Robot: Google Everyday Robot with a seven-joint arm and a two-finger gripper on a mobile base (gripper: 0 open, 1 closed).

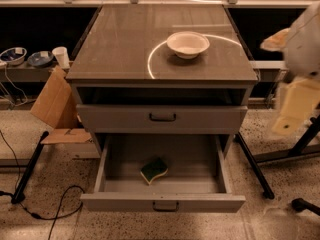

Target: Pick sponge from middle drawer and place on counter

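Observation:
The sponge (154, 170), dark green on a yellow body, lies on the floor of the open middle drawer (107, 164), near its front centre. The drawer is pulled out at the bottom of the cabinet, with a small dark handle on its front. The counter (125, 44) is the glossy grey-brown cabinet top with a curved light streak. My gripper (294, 106) shows as a blurred white and yellow shape at the right edge. It is to the right of the cabinet, about level with the closed drawer face, well away from the sponge.
A white bowl (187, 44) stands on the counter's right half. A closed drawer face (162, 118) sits above the open drawer. Cardboard (52, 106) leans at the cabinet's left. Black stand legs (252, 166) and cables (47, 209) are on the floor. Cups and bowls (35, 58) sit on a left shelf.

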